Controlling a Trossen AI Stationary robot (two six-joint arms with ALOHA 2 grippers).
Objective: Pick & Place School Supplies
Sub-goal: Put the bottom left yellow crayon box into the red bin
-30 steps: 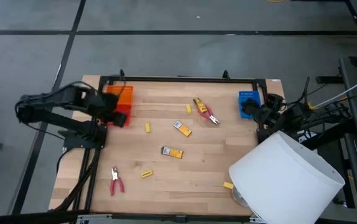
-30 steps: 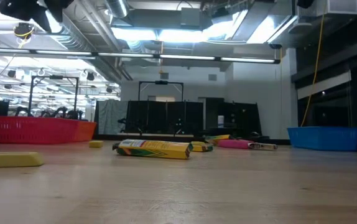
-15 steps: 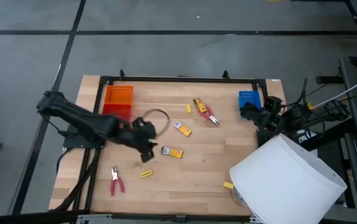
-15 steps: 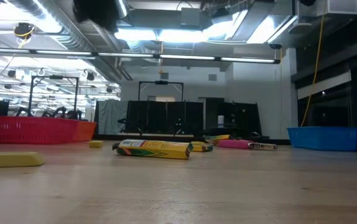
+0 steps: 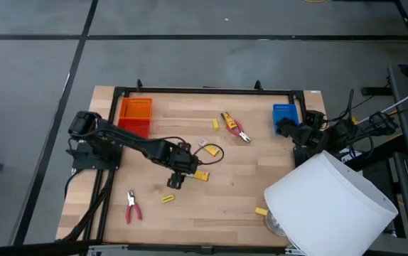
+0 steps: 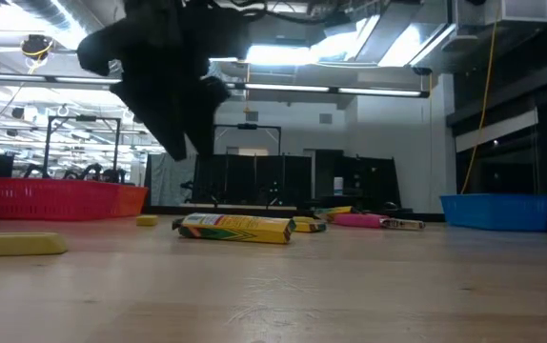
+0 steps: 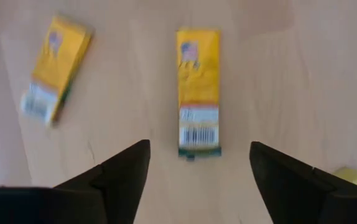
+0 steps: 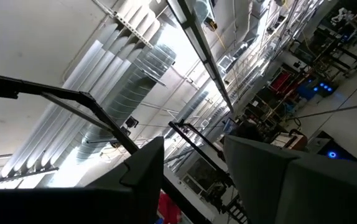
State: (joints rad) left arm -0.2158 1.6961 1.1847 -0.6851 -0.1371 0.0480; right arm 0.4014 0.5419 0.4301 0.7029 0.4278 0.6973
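Two yellow packs lie flat on the table's middle: one [image 5: 199, 175] [image 7: 198, 93] and one farther off [image 5: 209, 147] [image 7: 54, 68]. My left gripper [image 5: 180, 175] [image 7: 198, 171] hangs open above the table, slanting down, just short of the nearer pack's barcode end; in the low view the gripper [image 6: 169, 95] is clear of the table and of the pack [image 6: 235, 227]. Red-handled pliers lie at the far middle [image 5: 241, 132] and near left [image 5: 132, 206]. Small yellow blocks [image 5: 168, 198] [image 5: 215, 124] [image 5: 261, 211] are scattered around. My right gripper [image 5: 287, 128] [image 8: 194, 180] waits open beside the blue tray, pointing upward.
An orange tray [image 5: 134, 114] stands at the far left and a blue tray [image 5: 284, 114] at the far right. A big white cylinder [image 5: 328, 206] covers the near right corner. A dark frame [image 5: 204, 90] runs along the table's far edge.
My left gripper has swung from beside the orange tray toward the table's middle, going right, nearer and down, until it hangs just over the nearer yellow pack. The packs, pliers and blocks have not moved.
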